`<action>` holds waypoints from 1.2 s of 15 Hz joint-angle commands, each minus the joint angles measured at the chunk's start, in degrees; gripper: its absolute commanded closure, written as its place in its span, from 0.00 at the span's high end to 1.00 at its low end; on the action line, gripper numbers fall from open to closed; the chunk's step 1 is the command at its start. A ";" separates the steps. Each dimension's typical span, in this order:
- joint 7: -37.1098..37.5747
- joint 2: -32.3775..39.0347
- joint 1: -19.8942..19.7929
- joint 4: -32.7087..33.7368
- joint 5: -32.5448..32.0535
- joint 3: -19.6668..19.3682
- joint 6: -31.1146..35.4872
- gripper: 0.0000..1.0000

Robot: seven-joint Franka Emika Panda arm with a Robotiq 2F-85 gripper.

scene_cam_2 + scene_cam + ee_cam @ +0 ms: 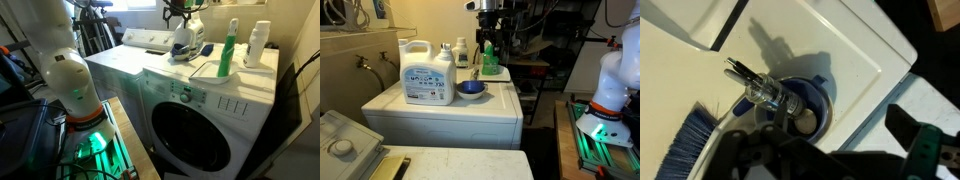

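Claw (484, 22) of mine hangs above the blue bowl (470, 88), which sits away from the table (440, 110) edges, beside the detergent jug (427, 72). I am not grasping the clear utensil (762, 90). It rests in the bowl.

I can't read any text here; the label on the white detergent jug (427, 75) carries blue print too small to make out.

Bowl (471, 88): blue, glossy, smooth plastic. Jug (427, 75) beside bowl: white matt plastic, printed paper label (428, 88). Bottle (490, 58) behind bowl: translucent green plastic. Washer top (496, 101) under bowl: white, smooth, semi-gloss painted metal.
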 commanded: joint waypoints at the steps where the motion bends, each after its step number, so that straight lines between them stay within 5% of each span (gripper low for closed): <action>1: -12.73 -2.81 -1.58 -4.81 -1.59 -0.56 4.78 1.00; 6: -29.57 -1.26 -2.83 -3.57 -3.17 -1.53 7.70 1.00; 8: -30.40 -1.15 -2.70 -3.15 -9.13 -1.74 8.38 1.00; 9: -23.38 -0.83 -2.54 -2.36 -12.70 -2.01 8.08 1.00; 10: -26.81 -0.73 -2.62 -2.22 -8.12 -1.60 7.03 1.00; 13: -23.40 0.17 -1.83 -2.38 -13.78 -1.11 8.55 1.00; 18: -32.23 3.83 -0.31 -3.25 -12.80 1.27 15.14 1.00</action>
